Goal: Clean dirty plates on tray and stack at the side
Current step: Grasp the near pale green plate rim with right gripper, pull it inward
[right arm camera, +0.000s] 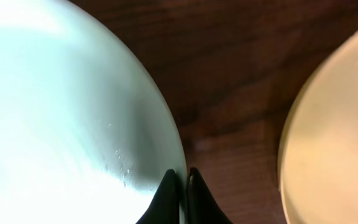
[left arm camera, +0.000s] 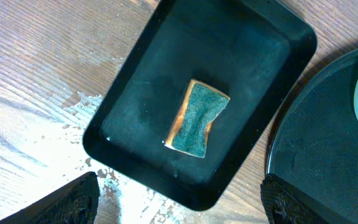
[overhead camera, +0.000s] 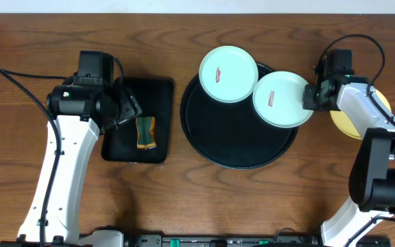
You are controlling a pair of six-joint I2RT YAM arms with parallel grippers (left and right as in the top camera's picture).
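The rim of a smooth round mint plate is pinched by the right claw at the edge of the round black tray; the left claw is spread wide over a rough sponge.

Left mint plate, right mint plate: both smeared, overhanging round black tray rim; yellow plate on table
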